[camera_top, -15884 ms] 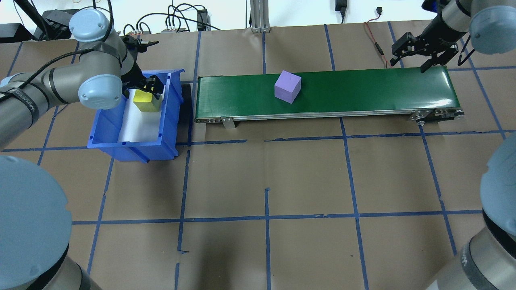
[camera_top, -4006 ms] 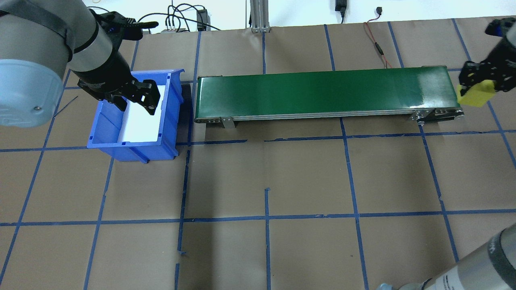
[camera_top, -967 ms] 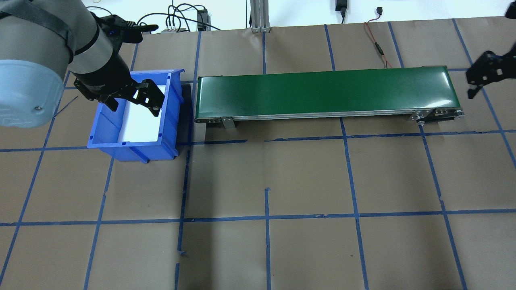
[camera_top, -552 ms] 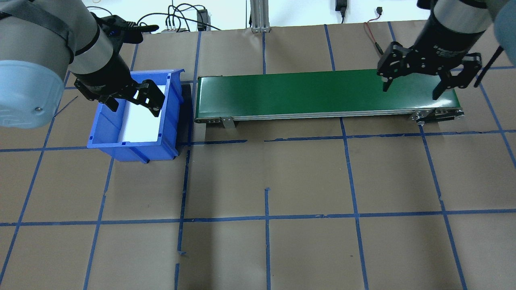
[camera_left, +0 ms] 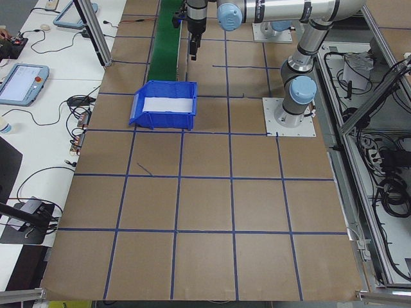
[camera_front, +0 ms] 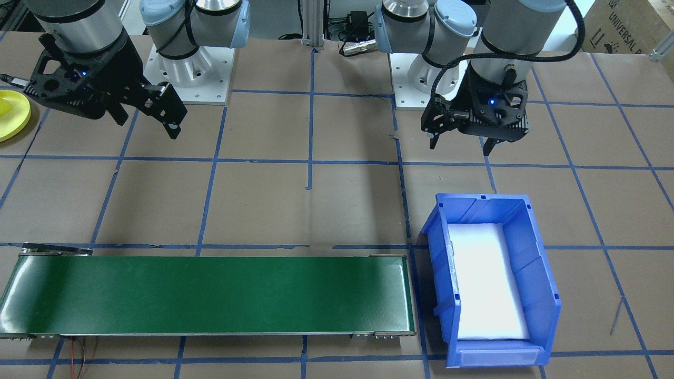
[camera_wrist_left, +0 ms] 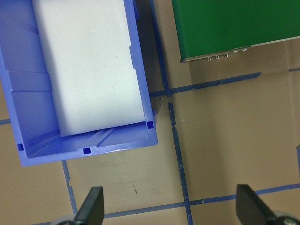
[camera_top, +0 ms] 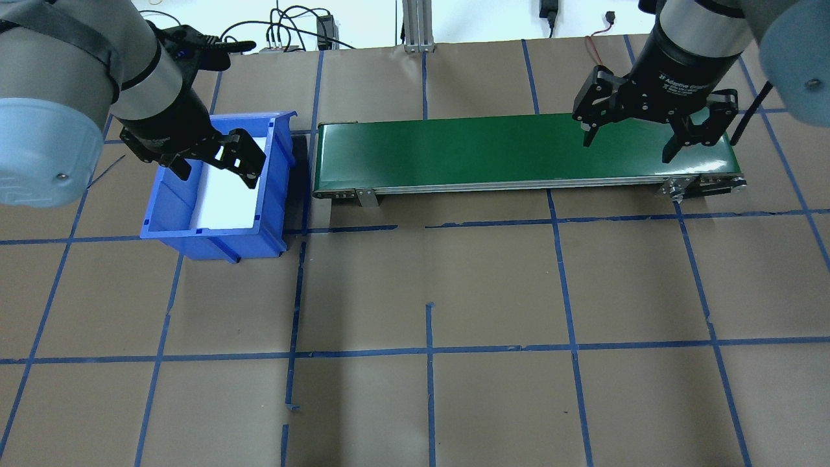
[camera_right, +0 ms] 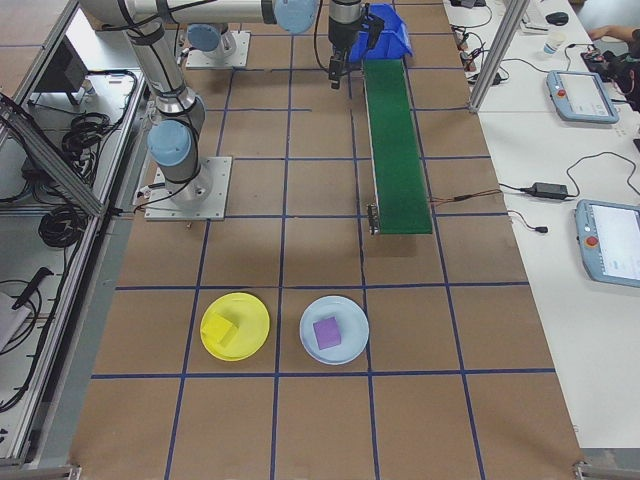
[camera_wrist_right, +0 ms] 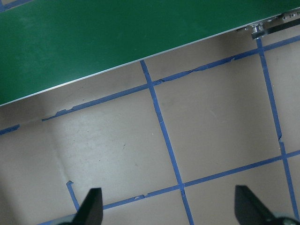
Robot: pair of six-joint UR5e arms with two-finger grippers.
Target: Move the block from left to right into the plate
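the yellow block [camera_right: 222,330] lay on the yellow plate [camera_right: 250,312] on the table, well past the end of the green conveyor belt [camera_top: 519,150], as the exterior right view showed; just beside it a purple block [camera_right: 327,332] sat on a pale blue plate [camera_right: 352,315]. in the front-facing view only an edge of the yellow plate [camera_front: 16,113] showed at the frame's border. the right gripper [camera_top: 628,137] hung above the table on the robot's side of the belt with its fingers spread wide and nothing between them; its wrist camera looked down on the belt's edge and the taped paper of the table [camera_wrist_right: 211,131], with both fingertips [camera_wrist_right: 91,204] far apart at the bottom corners. the left gripper [camera_top: 217,165] hung over the blue bin [camera_top: 168,207], likewise spread wide and empty; its wrist view took in the bin [camera_wrist_left: 140,93] with its white liner [camera_wrist_left: 84,65] and a corner of the belt [camera_wrist_left: 234,23]. the bin held nothing but the liner, and the belt carried nothing. in the front-facing view the left gripper [camera_front: 459,142] stood nearer the robot's base than the bin [camera_front: 542,295], and the right gripper [camera_front: 145,118] was near the yellow plate's side of the table.
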